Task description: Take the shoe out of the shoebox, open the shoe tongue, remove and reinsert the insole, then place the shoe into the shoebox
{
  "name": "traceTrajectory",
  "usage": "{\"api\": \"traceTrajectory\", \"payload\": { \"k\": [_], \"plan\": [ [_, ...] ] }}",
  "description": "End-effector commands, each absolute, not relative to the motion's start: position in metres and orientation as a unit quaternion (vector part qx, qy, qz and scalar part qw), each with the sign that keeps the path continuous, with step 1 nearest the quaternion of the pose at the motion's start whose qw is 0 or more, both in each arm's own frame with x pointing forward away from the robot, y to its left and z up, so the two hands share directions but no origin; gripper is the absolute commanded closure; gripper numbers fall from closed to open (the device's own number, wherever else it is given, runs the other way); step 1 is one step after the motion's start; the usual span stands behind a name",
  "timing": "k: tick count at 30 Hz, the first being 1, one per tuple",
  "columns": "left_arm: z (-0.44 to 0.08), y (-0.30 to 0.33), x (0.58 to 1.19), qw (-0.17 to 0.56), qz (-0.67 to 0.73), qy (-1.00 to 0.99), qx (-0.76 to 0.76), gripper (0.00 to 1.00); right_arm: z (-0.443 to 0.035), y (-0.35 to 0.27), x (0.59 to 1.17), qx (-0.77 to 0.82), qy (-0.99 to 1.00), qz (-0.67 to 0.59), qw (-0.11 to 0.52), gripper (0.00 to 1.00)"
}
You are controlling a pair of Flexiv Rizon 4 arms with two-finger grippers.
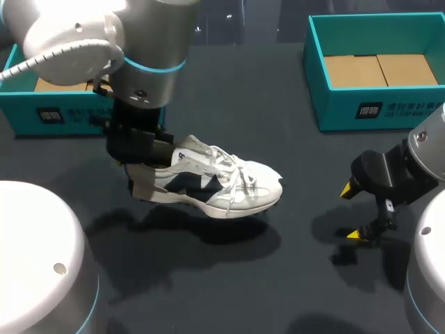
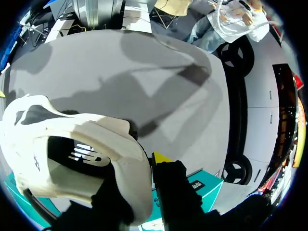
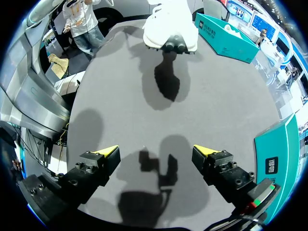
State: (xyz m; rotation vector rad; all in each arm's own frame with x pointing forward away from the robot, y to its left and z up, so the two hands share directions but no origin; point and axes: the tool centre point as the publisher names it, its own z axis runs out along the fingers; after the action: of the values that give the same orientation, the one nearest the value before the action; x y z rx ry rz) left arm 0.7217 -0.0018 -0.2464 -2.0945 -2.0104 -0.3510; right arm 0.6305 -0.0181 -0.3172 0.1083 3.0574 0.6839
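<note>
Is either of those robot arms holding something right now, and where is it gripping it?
Yes. The left gripper holds the white shoe by its heel. The right gripper is open and holds nothing.

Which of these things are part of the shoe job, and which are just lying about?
Job: shoe, gripped at the heel by the left pincer; left teal box; right teal box.
Idle: right pincer, open, over the table.
</note>
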Motion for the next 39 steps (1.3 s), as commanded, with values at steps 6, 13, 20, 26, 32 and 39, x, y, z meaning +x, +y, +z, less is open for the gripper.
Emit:
{"api": "traceTrajectory", "payload": {
  "k": [6,13,20,26,32,39],
  "plan": [
    [-0.287,-0.051,0.725,0.115,-0.125,-0.683,-0.711,1.0,-0.317,-0.018,0.628,0.035,0.976,0.217,0.005,0.0],
    [-0.313,-0.069,0.727,0.11,-0.132,-0.685,-0.708,1.0,-0.317,-0.018,0.628,0.035,0.976,0.217,0.005,0.0],
    [-0.339,-0.083,0.728,0.105,-0.141,-0.682,-0.71,1.0,-0.317,-0.018,0.628,0.035,0.976,0.217,0.005,0.0],
    [-0.354,-0.084,0.724,0.097,-0.152,-0.678,-0.712,1.0,-0.317,-0.018,0.628,0.035,0.976,0.217,0.005,0.0],
    [-0.359,-0.084,0.718,0.101,-0.158,-0.684,-0.705,1.0,-0.317,-0.018,0.628,0.035,0.976,0.217,0.005,0.0],
    [-0.362,-0.08,0.707,0.096,-0.164,-0.689,-0.699,1.0,-0.317,-0.018,0.628,0.035,0.976,0.217,0.005,0.0]
  ]
}}
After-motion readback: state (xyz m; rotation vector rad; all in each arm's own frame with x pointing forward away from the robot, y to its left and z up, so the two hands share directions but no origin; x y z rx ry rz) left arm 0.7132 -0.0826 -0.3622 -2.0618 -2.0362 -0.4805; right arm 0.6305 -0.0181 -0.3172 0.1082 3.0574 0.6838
